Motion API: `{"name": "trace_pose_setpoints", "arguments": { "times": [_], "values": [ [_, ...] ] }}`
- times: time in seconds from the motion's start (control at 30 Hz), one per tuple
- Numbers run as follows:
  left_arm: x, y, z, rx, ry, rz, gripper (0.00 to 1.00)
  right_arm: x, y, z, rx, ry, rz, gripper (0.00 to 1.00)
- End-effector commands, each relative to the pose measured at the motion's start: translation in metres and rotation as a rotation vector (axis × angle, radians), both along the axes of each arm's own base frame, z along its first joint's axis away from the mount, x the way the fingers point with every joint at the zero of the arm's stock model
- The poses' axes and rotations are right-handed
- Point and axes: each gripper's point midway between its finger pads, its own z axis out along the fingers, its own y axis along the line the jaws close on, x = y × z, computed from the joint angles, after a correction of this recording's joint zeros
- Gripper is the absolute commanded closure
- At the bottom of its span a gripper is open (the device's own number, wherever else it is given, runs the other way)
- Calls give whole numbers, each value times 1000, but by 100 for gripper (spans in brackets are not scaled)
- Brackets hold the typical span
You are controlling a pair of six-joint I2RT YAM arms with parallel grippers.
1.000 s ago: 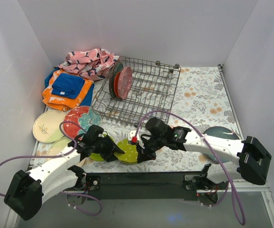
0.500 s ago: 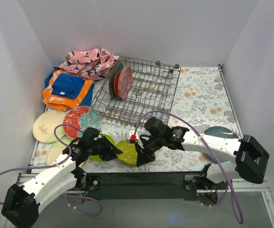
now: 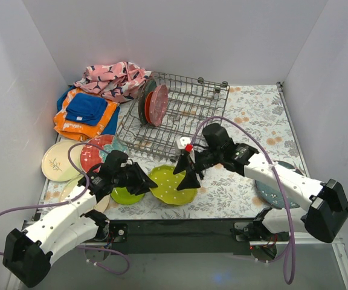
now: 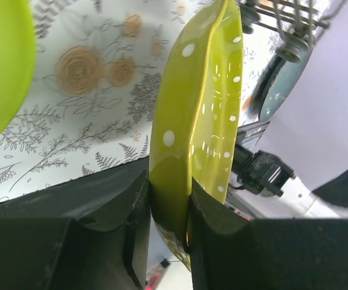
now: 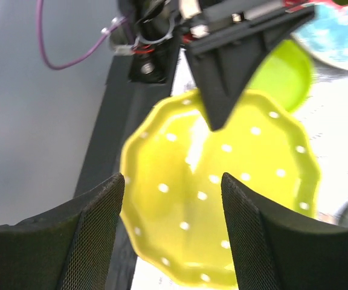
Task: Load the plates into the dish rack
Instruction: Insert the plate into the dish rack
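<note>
A lime green plate with white dots [image 3: 173, 185] is held off the table near the front edge. My left gripper [image 3: 145, 183] is shut on its left rim. In the left wrist view the plate [image 4: 199, 115] stands on edge, its rim pinched between the jaws of that gripper [image 4: 170, 219]. My right gripper [image 3: 187, 172] hangs open just over the plate's right side. In the right wrist view the plate [image 5: 222, 199] lies beyond the spread jaws of that gripper [image 5: 173, 181], untouched by them. The dish rack [image 3: 180, 121] holds upright plates [image 3: 153, 104] at its left end.
A plain lime plate [image 3: 125, 195] lies under my left gripper. A red plate with teal flower [image 3: 95, 152] and a cream sprig plate [image 3: 58, 161] lie at the left. A blue-grey plate [image 3: 272, 192] sits partly under the right arm. Folded cloths [image 3: 86, 112] are at the back left.
My right gripper has opened, let go of the dotted plate and pulled up and back toward the rack. My left gripper closed on the plate's rim and now holds it alone.
</note>
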Motion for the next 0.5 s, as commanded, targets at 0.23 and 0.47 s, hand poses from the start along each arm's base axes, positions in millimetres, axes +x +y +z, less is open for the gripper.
{"name": "trace_pose_setpoints", "arguments": {
  "times": [0.23, 0.47],
  "values": [
    [-4, -18, 65, -21, -210, -328, 100, 28, -37, 28, 77, -20, -96, 28],
    [-8, -17, 87, -10, -311, -439, 100, 69, -60, 42, 92, -65, -241, 28]
  ]
}}
